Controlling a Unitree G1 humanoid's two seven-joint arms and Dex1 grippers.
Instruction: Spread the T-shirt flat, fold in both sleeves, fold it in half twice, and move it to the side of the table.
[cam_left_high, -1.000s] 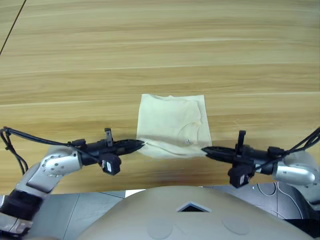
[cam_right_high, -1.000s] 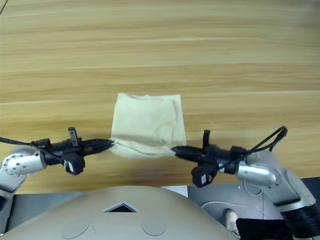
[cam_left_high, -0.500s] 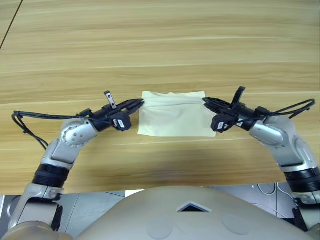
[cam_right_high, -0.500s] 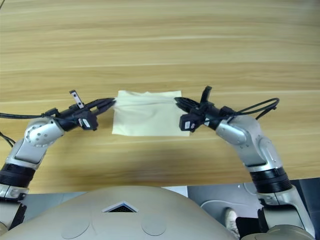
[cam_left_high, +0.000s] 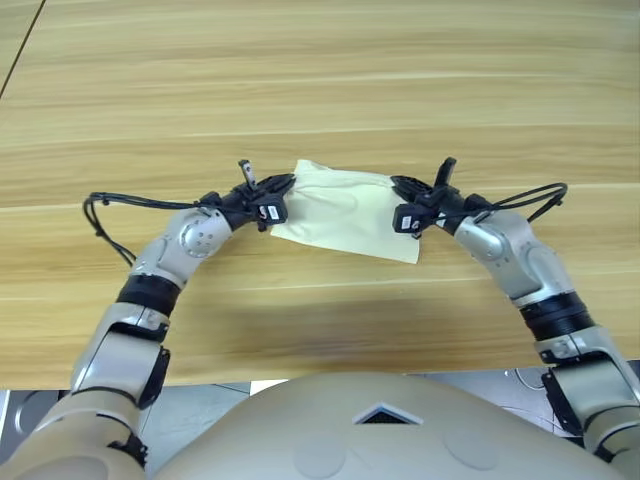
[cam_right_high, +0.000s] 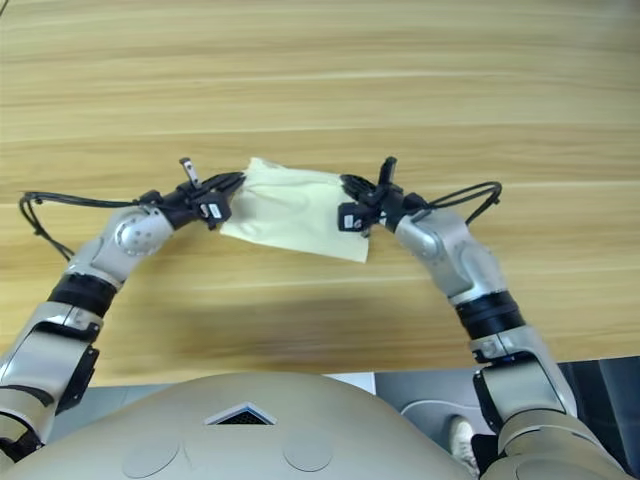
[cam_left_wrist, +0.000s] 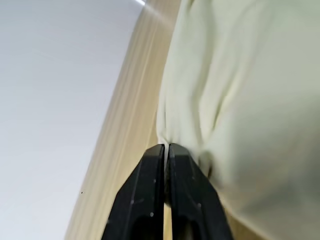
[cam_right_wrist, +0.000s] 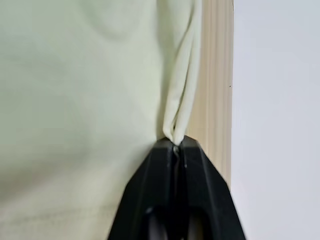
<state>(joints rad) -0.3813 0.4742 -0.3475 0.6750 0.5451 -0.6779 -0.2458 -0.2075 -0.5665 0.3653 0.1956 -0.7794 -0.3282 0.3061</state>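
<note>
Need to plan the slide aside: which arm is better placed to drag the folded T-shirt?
Right, marginally: the left gripper and right gripper are both shut on far corners of the T-shirt, but the cloth reaches nearer the robot on the right side.

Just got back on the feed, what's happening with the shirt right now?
The pale yellow T-shirt is folded into a small packet on the light wooden table. The left gripper and the right gripper each pinch one far corner of it, jaws shut on the cloth. The packet sits near the middle of the table, not yet moved to the side.
</note>
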